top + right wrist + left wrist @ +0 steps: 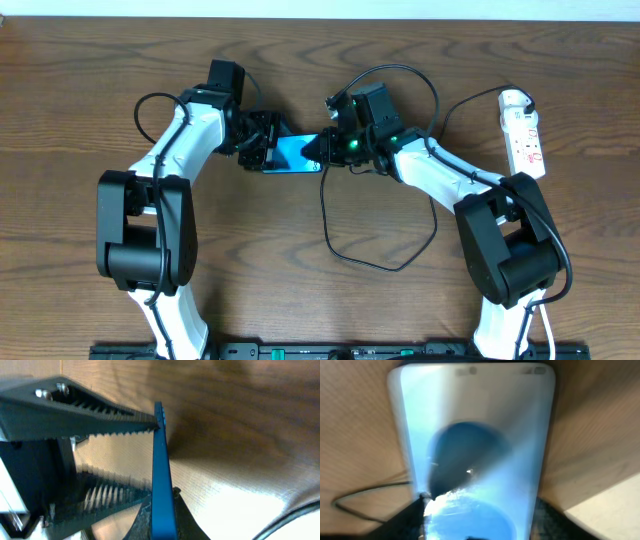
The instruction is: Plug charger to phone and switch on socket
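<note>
Both flank the glowing blue phone (294, 153): left tool (264, 148) seemingly pinching it, right tool (323, 150) shut on its edge.

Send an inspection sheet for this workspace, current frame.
Surface: wooden table, dark grain.
Job's things: phone at centre, screen lit blue; power strip at far right, clear of both grippers.
Clutter: nothing seen.
Grippers: left gripper clamped across the phone; right gripper shut, fingertips pinching the phone's edge.
Cables: black charger cable loops from the phone's right end; whether plugged in, cannot tell.
Surroundings: pale strip beyond the table's far edge.
</note>
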